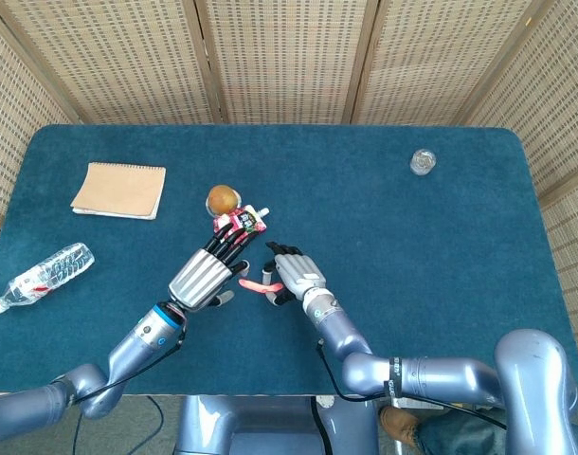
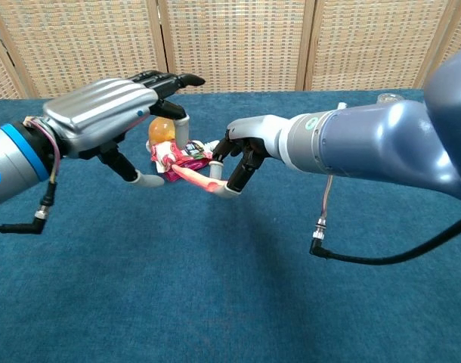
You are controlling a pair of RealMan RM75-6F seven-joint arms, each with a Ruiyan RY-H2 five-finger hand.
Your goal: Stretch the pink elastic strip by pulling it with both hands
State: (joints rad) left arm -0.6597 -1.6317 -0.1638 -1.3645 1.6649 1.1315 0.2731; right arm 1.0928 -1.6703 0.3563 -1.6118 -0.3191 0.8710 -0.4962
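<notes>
Right hand (image 1: 291,272) sits near the middle of the table, fingers curled down and pinching one end of the pink strip (image 1: 256,284), which sticks out to the left, lifted off the cloth in the chest view (image 2: 194,177). Left hand (image 1: 207,273) is just beside it on the left, fingers spread apart and stretched forward, gripping nothing; its thumb tip lies close to the free end of the strip, and whether it touches cannot be told. One strip, two hands, and only one of them has it. Just beyond the fingertips of the left hand lies one red snack pouch (image 1: 240,224), and touching its far-left side one round orange fruit (image 1: 223,199). Further left and farther back, one tan notebook (image 1: 119,190) lies flat, well apart from everything. At the near-left edge one plastic bottle (image 1: 41,276) lies on its side, close to the rim. Far right, one small clear glass (image 1: 422,161) stands alone near the far edge. The blue table (image 1: 441,246) shows wide bare cloth to the right of the hands and along the near edge, while the room on the far side of the hands is tight with the pouch and fruit. Woven screens (image 1: 289,57) close off the back.
</notes>
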